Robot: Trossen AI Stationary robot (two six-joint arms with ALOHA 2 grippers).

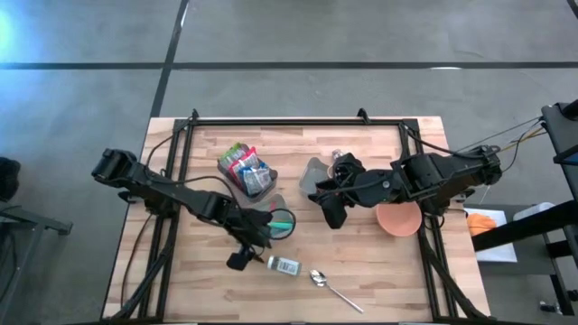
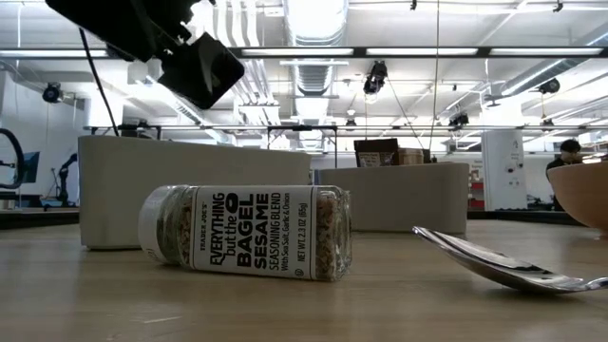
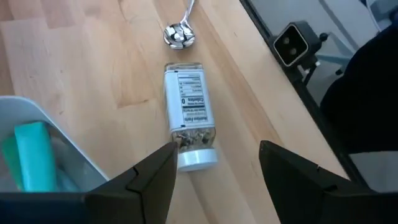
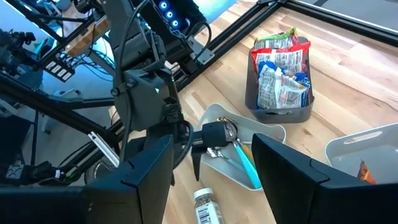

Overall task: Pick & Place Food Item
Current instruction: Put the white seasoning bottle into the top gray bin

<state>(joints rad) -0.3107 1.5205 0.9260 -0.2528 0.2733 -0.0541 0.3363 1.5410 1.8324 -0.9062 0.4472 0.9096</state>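
A seasoning jar (image 1: 283, 265) with a white cap (image 3: 196, 158) lies on its side on the wooden table, also shown in the low view (image 2: 247, 231). My left gripper (image 3: 217, 168) hovers open just above and short of the jar's cap end (image 1: 246, 255), touching nothing. A metal spoon (image 1: 330, 284) lies beyond the jar's other end. My right gripper (image 1: 332, 212) hangs open and high over mid-table (image 4: 211, 168), with nothing between its fingers.
A grey bin of snack packets (image 1: 248, 171) stands at the back. A grey tray (image 1: 282, 222) holding a teal-handled utensil (image 4: 247, 167) sits beside my left gripper. A second grey container (image 1: 314, 176) and an orange bowl (image 1: 397, 218) sit under the right arm.
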